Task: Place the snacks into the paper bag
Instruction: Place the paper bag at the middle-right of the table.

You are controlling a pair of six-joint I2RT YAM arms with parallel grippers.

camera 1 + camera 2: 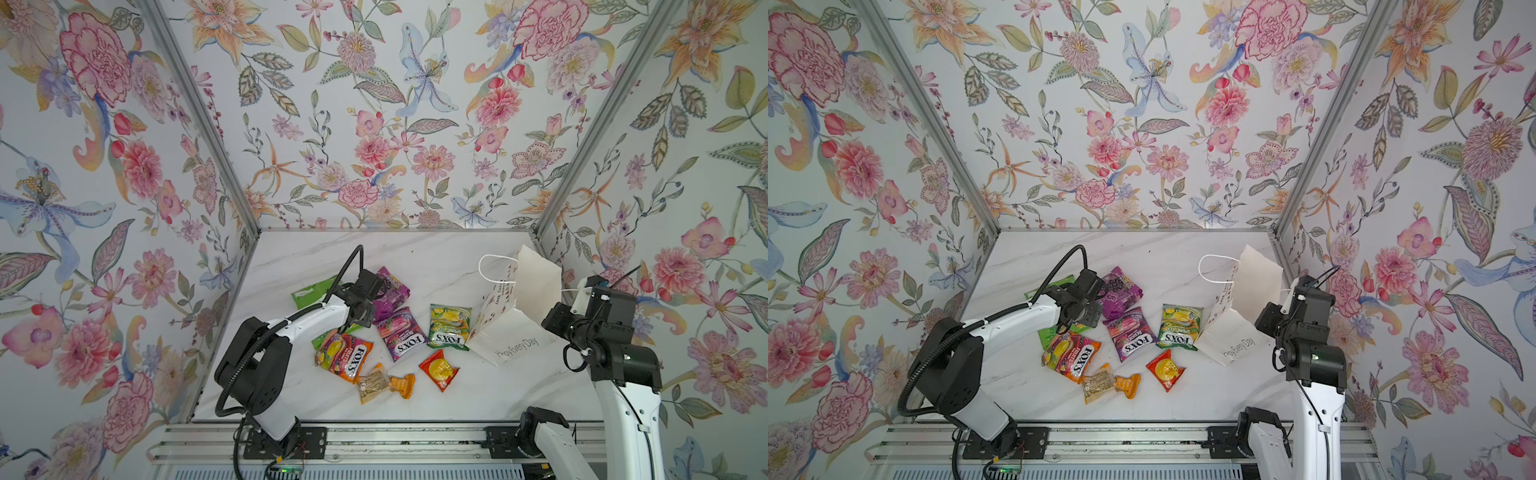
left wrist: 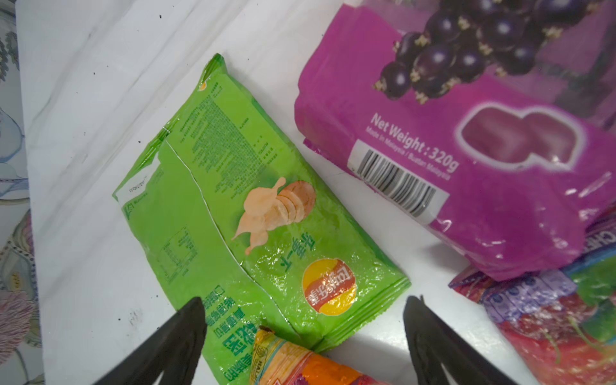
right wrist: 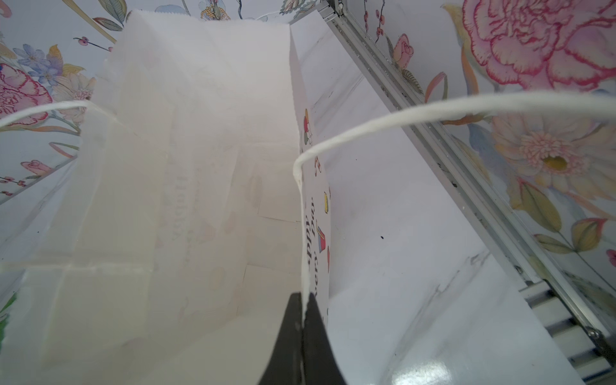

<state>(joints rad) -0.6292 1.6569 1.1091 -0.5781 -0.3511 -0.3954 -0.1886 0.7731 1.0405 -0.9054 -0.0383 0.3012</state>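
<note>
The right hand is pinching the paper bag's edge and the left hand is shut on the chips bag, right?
No. The right hand does pinch the paper bag at its edge, but the left hand is open over the chips bag; the left wrist view shows it.

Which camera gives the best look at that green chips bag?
The left wrist view: the green chips bag lies close below it, nearly whole, its logo readable. In both top views the left arm covers its middle, leaving only green ends showing. The right wrist view looks into the paper bag instead.
</note>
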